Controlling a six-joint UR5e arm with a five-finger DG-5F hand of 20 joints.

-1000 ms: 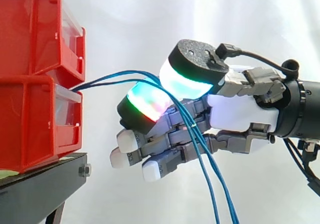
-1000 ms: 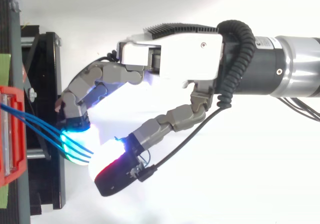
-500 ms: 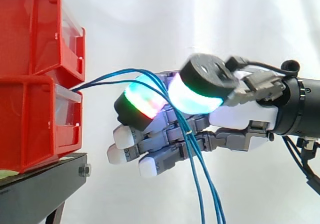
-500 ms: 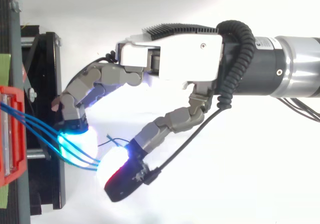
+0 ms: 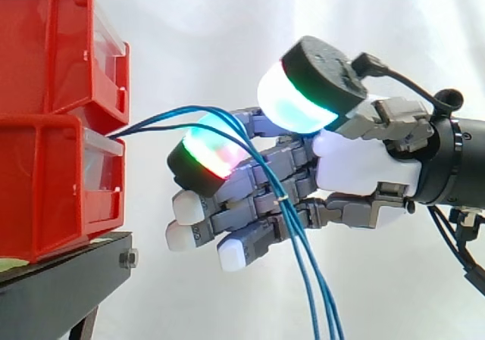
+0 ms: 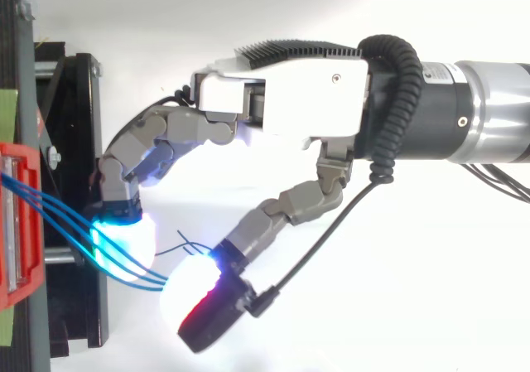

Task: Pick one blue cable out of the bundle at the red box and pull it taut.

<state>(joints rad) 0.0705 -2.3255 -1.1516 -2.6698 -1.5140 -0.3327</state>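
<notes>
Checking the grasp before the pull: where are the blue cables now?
In the side view the blue cables leave the red box at left, arch over the hand's fingers and drape down across them.

No text, label, number or sign could be read anywhere. The fronts of the red bins (image 5: 45, 128), the black stand (image 5: 68, 276) under them and the shell of the hand (image 5: 367, 166) carried no legible print.
</notes>
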